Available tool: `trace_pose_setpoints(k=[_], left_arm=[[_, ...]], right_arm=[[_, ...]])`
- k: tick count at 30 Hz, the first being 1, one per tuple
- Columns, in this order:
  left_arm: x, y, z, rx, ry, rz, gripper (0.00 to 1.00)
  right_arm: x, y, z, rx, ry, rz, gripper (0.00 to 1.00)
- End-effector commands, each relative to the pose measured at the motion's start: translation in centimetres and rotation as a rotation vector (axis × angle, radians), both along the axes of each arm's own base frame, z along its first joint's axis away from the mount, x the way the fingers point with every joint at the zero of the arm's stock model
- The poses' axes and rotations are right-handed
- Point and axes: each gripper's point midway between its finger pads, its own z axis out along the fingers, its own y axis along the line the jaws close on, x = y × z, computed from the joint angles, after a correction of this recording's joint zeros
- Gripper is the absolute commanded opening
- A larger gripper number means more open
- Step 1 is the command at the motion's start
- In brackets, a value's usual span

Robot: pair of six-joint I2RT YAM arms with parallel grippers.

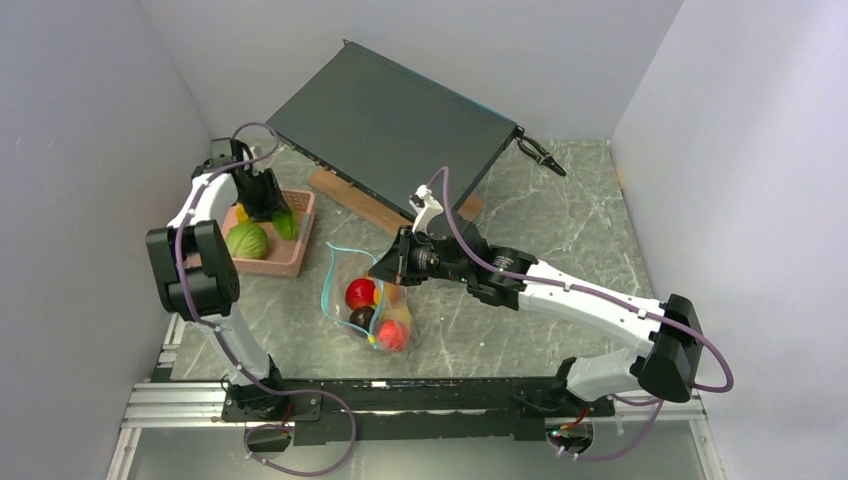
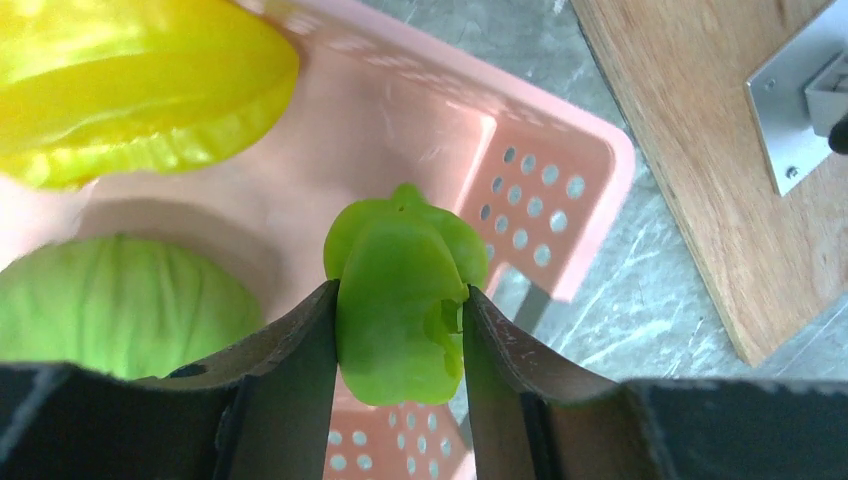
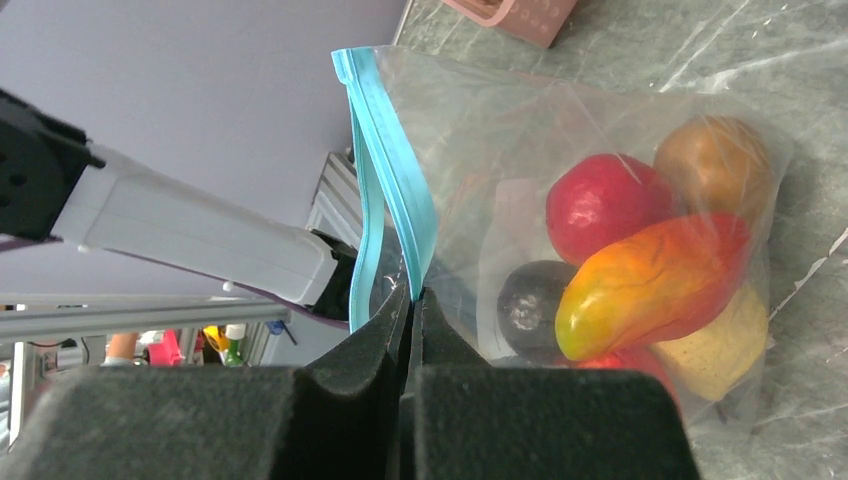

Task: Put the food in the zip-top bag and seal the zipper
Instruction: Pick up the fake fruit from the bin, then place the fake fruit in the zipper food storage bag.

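Note:
My left gripper [image 2: 400, 300] is shut on a green toy pepper [image 2: 400, 290] and holds it over the pink basket [image 2: 560, 150]; they also show in the top view, the gripper [image 1: 278, 215] with the pepper [image 1: 285, 224]. The clear zip-top bag [image 1: 370, 300] lies mid-table, mouth open, teal zipper [image 3: 390, 170] parted. My right gripper [image 3: 412, 295] is shut on one lip of the zipper, holding the mouth up. In the bag are a red fruit [image 3: 600, 205], an orange-yellow fruit [image 3: 650, 285], a dark purple one [image 3: 530, 305] and others.
The basket [image 1: 290, 262] also holds a pale green cabbage [image 1: 246, 241] and a yellow piece [image 2: 130, 80]. A dark flat case [image 1: 390, 125] rests on a wooden board [image 1: 345, 195] behind. Grey walls stand left, right and behind.

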Motion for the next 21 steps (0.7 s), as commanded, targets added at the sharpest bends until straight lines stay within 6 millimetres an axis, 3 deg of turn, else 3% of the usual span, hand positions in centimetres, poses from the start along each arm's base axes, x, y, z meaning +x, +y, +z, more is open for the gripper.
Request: trace_pose_setpoints(k=[1, 8, 11, 13, 17, 21], left_arm=[[-1.7, -0.3, 5.0, 0.055, -0.101, -0.031, 0.36], [-7.1, -3.0, 9.7, -0.013, -0.225, -0.071, 0.37], [-10.2, -4.5, 13.4, -0.04, -0.335, -0.106, 0.38], [-12.6, -6.0, 16.9, -0.076, -0.447, -0.136, 0.39], [-16.7, -9.4, 21.4, -0.217, -0.622, -0.195, 0.4], [-20.2, -12.3, 23.1, -0.381, -0.68, -0.255, 0.4]], right_arm=[[0.1, 0.0, 3.3, 0.077, -0.054, -0.002, 0.0], [0.0, 0.4, 2.6, 0.076, -0.039, 0.01, 0.0], [0.0, 0.5, 2.6, 0.078, -0.034, 0.012, 0.0], [0.1, 0.5, 2.7, 0.082, -0.037, 0.008, 0.0], [0.2, 0.6, 2.7, 0.084, -0.037, 0.009, 0.0], [0.1, 0.6, 2.6, 0.091, -0.035, 0.006, 0.0]])
